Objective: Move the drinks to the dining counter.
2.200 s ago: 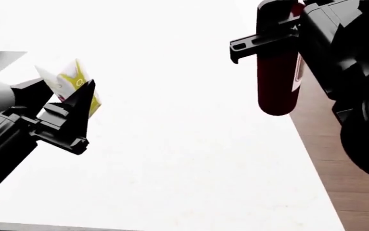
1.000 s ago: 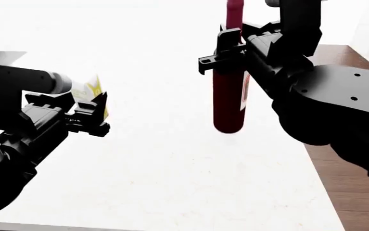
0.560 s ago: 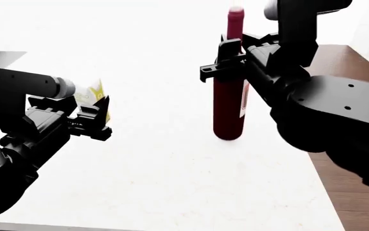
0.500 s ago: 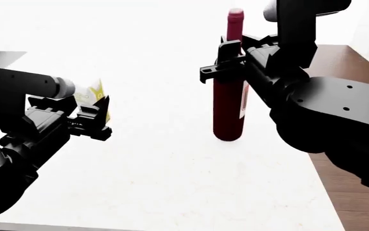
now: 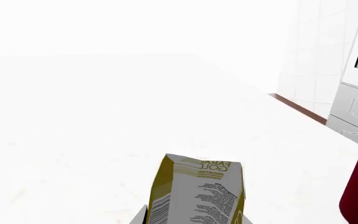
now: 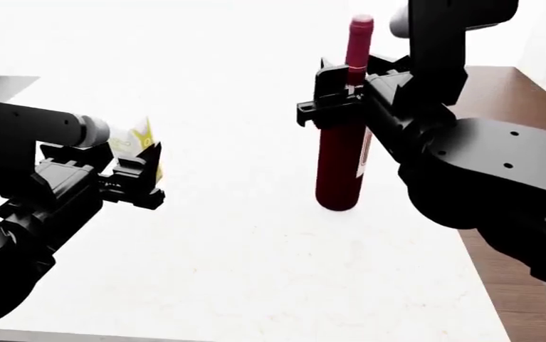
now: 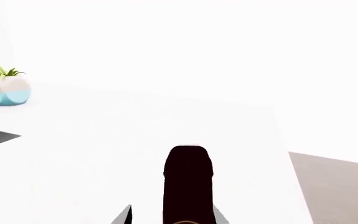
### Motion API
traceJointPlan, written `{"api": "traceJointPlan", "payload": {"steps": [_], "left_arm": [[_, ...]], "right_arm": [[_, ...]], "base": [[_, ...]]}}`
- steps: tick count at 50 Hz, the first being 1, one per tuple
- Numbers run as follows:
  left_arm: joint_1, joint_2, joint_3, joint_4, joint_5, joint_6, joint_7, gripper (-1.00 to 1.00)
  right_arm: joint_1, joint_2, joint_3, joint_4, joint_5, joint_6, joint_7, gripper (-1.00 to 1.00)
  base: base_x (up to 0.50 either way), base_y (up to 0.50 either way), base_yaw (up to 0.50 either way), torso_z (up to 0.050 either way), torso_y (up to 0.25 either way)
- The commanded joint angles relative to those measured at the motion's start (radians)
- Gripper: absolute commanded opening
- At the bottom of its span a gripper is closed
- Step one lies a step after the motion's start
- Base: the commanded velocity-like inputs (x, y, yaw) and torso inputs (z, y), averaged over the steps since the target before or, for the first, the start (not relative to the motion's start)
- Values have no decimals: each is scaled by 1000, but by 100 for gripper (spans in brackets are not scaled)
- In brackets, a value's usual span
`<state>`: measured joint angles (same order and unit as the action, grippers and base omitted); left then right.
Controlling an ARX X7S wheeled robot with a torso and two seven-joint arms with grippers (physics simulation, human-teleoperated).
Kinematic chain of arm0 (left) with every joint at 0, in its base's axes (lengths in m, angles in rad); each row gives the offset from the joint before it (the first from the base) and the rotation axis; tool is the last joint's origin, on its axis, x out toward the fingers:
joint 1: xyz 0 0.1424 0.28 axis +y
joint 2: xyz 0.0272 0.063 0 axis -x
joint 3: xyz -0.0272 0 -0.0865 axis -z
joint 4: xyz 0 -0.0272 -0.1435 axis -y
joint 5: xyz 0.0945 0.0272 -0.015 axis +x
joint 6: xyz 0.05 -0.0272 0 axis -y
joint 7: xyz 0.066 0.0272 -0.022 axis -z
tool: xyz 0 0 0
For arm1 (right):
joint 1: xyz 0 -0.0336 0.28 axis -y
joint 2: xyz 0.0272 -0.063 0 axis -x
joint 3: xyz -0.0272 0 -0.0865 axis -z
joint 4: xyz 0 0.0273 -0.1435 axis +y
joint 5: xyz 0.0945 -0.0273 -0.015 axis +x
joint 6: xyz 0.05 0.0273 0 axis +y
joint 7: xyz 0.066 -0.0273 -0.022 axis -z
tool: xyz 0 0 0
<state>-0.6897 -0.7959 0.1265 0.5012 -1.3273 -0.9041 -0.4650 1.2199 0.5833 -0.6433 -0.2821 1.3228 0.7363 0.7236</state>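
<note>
Wine bottle (image 6: 339, 167): stands upright on the white surface (image 6: 253, 271), its base touching it, near the surface's right-hand edge. It sits between the jaws of the right gripper (image 6: 334, 100), at shoulder height just below the neck.
Wine bottle, handling: likely heavy, rigid, smooth and breakable; tall and narrow, so it would tip easily. Best held on the straight body or at the shoulder, as it is here, not by the thin neck alone.
Right gripper state: jaws stand around the bottle's shoulder. Whether they press on it or have slackened I cannot tell from these views; the right wrist view shows only the dark neck (image 7: 189, 184) rising close before the camera.
Right arm pose: reaches forward over the surface from the right, forearm bulky in the foreground, wrist level, gripper facing sideways at the bottle.
Carton (image 6: 142, 142): held in the left gripper (image 6: 132, 171), its gabled top poking out above the jaws. In the left wrist view the carton (image 5: 197, 191) fills the space right ahead of the gripper.
Carton, handling: probably light, with thin walls that dent under a hard squeeze; grip the flat sides gently.
Left gripper state: closed on the carton, narrow gap. Whether the carton's base touches the surface is hidden by the jaws.
Left arm pose: elbow bent, low, gripper pointing across the surface, well apart from the bottle.
Third drink: not seen.
</note>
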Motion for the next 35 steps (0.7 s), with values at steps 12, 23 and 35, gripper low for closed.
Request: {"api": "traceJointPlan", "payload": {"steps": [12, 23, 35], "left_arm": [[-4, -7, -13, 9, -9, 9, -13, -100], [-4, 4, 7, -4, 3, 9, 2, -100], [31, 19, 30, -29, 40, 27, 34, -100]], "right_arm": [[-1, 14, 3, -12, 13, 9, 16, 100], [19, 32, 16, -35, 39, 26, 45, 100], [8, 126, 88, -178, 169, 38, 171, 100]], "base": [[0, 0, 0, 1, 1], [0, 0, 0, 0, 1], [0, 0, 0, 0, 0]]}}
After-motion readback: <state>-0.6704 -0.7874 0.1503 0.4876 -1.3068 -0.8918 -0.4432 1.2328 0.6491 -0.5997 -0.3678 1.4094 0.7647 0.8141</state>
